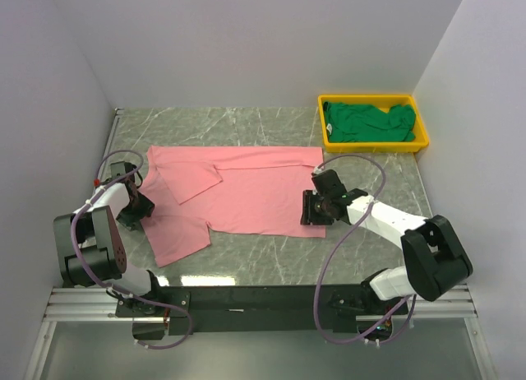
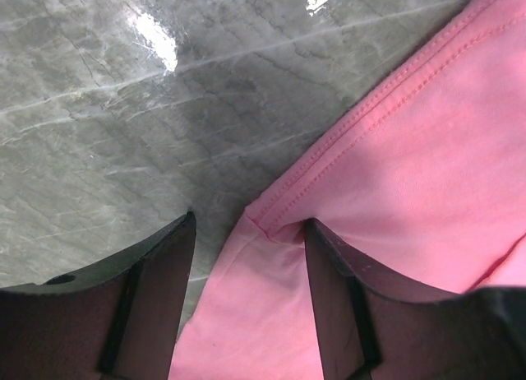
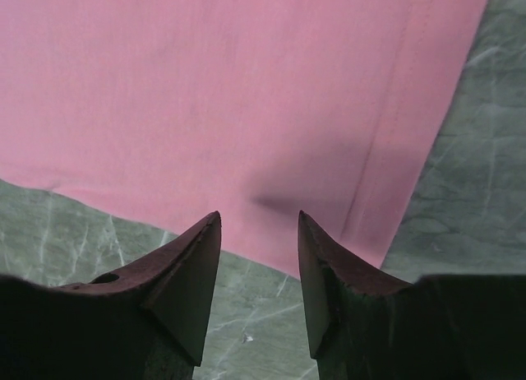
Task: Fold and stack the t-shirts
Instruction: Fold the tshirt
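Observation:
A pink t-shirt (image 1: 246,195) lies spread on the marble table, one sleeve folded across its chest. My left gripper (image 1: 141,206) is low at the shirt's left edge. In the left wrist view it (image 2: 249,224) stands open, with a stitched hem corner of the pink cloth (image 2: 411,166) lying between its fingers. My right gripper (image 1: 311,209) is at the shirt's near right corner. Its jaws (image 3: 259,220) stand open over the near hem of the pink cloth (image 3: 205,92), nothing pinched. A dark green t-shirt (image 1: 366,121) lies crumpled in the tray.
The yellow tray (image 1: 374,146) sits at the table's back right corner. White walls close off the left, back and right sides. The arms' bases and looping cables (image 1: 329,273) occupy the near edge. Bare marble (image 1: 263,257) shows in front of the shirt.

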### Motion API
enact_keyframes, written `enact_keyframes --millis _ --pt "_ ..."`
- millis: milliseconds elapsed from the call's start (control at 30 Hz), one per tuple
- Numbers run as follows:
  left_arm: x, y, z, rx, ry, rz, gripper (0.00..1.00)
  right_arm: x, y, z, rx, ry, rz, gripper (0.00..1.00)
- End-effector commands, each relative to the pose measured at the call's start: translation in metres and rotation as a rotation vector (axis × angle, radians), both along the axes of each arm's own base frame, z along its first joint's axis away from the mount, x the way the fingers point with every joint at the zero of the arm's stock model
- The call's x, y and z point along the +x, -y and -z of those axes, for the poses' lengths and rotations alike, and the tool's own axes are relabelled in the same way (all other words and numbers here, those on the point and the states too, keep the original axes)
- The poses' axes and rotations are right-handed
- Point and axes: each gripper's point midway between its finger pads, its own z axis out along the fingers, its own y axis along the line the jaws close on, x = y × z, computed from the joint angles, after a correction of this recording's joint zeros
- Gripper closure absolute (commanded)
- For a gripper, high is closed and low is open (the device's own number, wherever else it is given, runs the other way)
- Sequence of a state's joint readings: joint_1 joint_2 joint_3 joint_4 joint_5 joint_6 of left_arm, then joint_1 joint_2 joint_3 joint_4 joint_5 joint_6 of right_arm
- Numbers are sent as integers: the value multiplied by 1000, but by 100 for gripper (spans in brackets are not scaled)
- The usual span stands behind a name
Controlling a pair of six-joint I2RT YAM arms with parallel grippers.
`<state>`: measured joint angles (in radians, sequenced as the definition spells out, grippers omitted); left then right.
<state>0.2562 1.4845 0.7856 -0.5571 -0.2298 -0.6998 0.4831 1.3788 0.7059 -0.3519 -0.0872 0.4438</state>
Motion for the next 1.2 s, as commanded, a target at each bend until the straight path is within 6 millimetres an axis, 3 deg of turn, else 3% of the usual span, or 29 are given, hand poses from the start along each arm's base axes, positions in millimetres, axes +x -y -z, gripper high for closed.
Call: enact_keyframes --millis 0,133,467,567,667,1167 --pt "3 -5 -6 15 16 3 39 1 -3 6 -18 -9 -10 51" --pt "10 -1 -15 1 68 16 39 -8 5 21 -53 -59 8 53" --pt "17 -4 -34 -7 173 4 40 -18 26 23 -136 -67 47 55" --pt "16 0 -27 -26 155 19 41 -19 25 22 -126 -65 46 55" --pt "13 3 -18 -53 122 30 50 -18 26 22 -131 -66 50 54" --pt "-1 -2 9 -44 -22 8 58 -18 30 19 -140 -50 69 55"
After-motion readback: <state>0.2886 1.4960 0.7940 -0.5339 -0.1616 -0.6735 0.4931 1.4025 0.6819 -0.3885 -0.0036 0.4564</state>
